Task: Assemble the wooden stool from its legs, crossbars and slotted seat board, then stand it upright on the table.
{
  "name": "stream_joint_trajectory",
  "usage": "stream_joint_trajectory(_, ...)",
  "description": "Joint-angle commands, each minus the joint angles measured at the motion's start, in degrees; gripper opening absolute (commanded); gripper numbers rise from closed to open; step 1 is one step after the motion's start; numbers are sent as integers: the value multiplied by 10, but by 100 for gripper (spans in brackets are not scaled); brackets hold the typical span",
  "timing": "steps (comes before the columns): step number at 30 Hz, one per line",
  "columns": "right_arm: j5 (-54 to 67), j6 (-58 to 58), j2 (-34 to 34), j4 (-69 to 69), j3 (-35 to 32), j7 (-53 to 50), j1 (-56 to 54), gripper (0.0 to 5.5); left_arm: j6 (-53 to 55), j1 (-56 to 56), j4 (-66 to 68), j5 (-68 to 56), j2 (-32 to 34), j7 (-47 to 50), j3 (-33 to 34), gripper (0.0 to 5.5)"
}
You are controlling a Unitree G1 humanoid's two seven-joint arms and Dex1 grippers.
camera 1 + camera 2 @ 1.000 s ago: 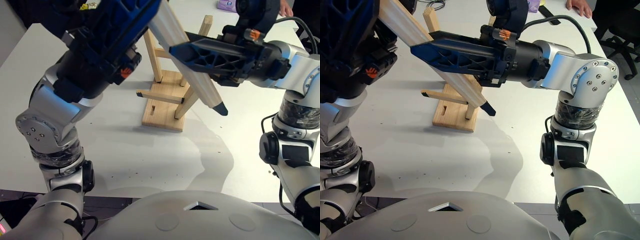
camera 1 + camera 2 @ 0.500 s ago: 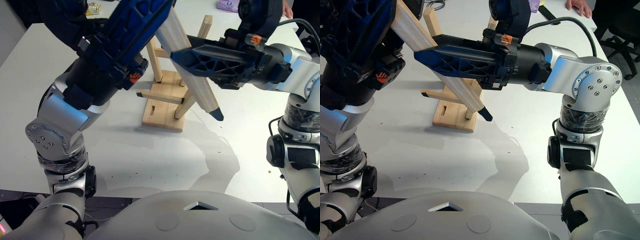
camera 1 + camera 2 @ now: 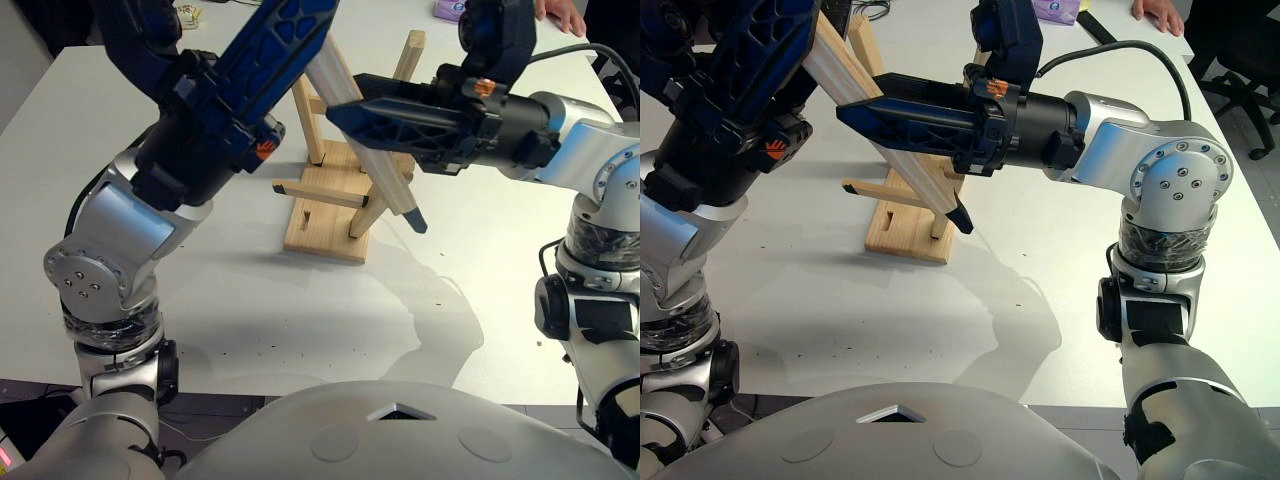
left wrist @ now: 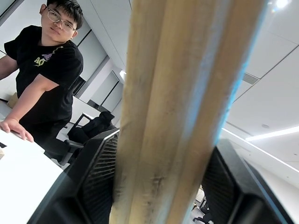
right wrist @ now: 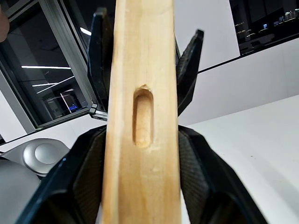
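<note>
Left gripper (image 3: 300, 30): pressed together on leg (image 3: 385, 175), gripping its upper part; blue fingers (image 4: 93, 177) lie along both sides of the wood.
Right gripper (image 3: 350, 110): pinching the same leg lower down, reaching in from the right; dark fingers (image 5: 189, 70) sit tight against both faces, no gap seen.
Leg: held in the air by both grippers, tilted, upper end toward the left arm and lower end down toward the right. Above the table (image 3: 250, 290) and not touching it.
Leg tip (image 3: 415, 220): dark cap on the low end, hanging in front of the board.
Leg slot (image 5: 142, 116): oval mortise on the face turned to the right wrist camera, between the right fingers.
Seat board (image 3: 320, 225): flat on the table behind the held leg, a small slot visible in its near part.
Fixed legs (image 3: 308, 125): standing up from the board, one farther back near (image 3: 410, 50); exact count hidden by the grippers.
Crossbar (image 3: 320, 192): horizontal just above the board, joined to one fixed leg, dark end pointing left.
Writing: small orange mark (image 3: 258, 150) on the left gripper body and orange tag (image 3: 487, 88) on the right one, both too small to read.
Purple item (image 3: 450, 10): at the far table edge, well apart from the stool parts.
</note>
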Motion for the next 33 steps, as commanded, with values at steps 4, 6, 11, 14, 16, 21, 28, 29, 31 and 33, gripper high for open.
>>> stream_joint_trajectory(4,-10,-13,-2,-9,0,29,-9,206,-5,12,-9,6,-3,-1,-7,237)
stream_joint_trajectory(6,-10,-18,-1,-9,-8,22,-7,206,-9,14,-5,11,-3,3,-4,237)
stream_joint_trajectory(11,-32,-23,-2,-12,-1,24,-2,242,-4,21,8,23,2,-9,2,236)
stream_joint_trajectory(14,-38,-15,-5,-13,7,37,-2,284,-3,19,12,28,3,-12,1,214)
stream_joint_trajectory(16,-44,-10,-9,-14,12,44,-1,316,-1,18,14,30,5,-16,2,206)
stream_joint_trajectory(21,-75,-3,-21,-6,30,53,4,389,6,10,25,45,16,-37,11,206)
stream_joint_trajectory(28,-84,5,-34,35,16,47,-14,440,32,-16,75,103,64,-116,49,206)
stream_joint_trajectory(29,-85,0,-35,48,8,45,-21,440,35,-23,84,116,75,-133,59,206)
stream_joint_trajectory(31,-89,-11,-36,75,-12,39,-36,440,37,-44,104,125,95,-156,84,206)
stream_joint_trajectory(33,-94,-19,-35,95,-31,36,-47,440,39,-64,114,129,112,-178,106,206)
